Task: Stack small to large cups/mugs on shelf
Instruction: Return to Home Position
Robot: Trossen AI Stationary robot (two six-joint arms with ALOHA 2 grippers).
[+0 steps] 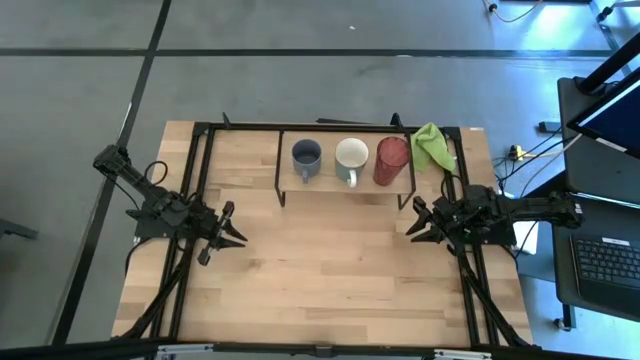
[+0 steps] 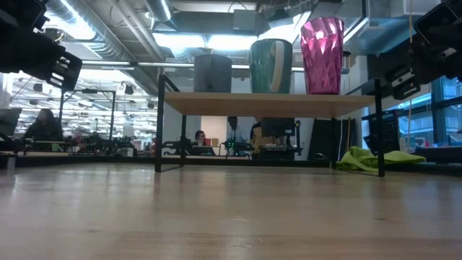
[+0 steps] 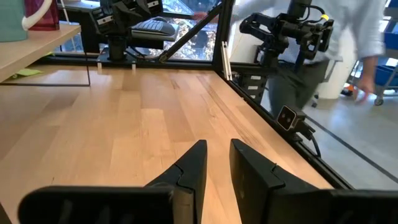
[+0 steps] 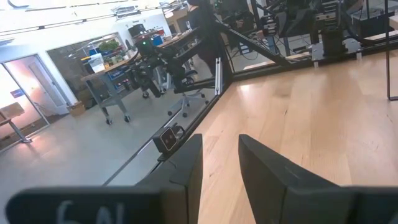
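High view shows the shelf (image 1: 330,184) in the upper middle of the frame, with three cups standing in a row on top. From the frame's left to its right they are the grey mug (image 1: 306,155), the teal mug (image 1: 351,154) and the red cup (image 1: 391,157). They stand close, but I see gaps between them. A green cloth (image 1: 432,147) lies just right of the shelf. The left gripper (image 1: 235,225) hangs over the table (image 1: 300,285) at the middle left of the frame, well apart from the shelf. Its two fingers are spread a little and hold nothing. The right gripper (image 1: 412,219) is at the middle right, nearer the shelf's right leg. Its fingers are also parted and empty. I think the job looks done, since low view shows the cups getting taller along the row. The two mugs look hard and a bit heavy, and they would likely break if dropped. A good place to grab one is the rim, with one finger inside and one outside. The handles look small and harder to catch. The red cup looks light and faceted, maybe plastic, so it could slip or tip. I would pinch it at the rim too, gently.
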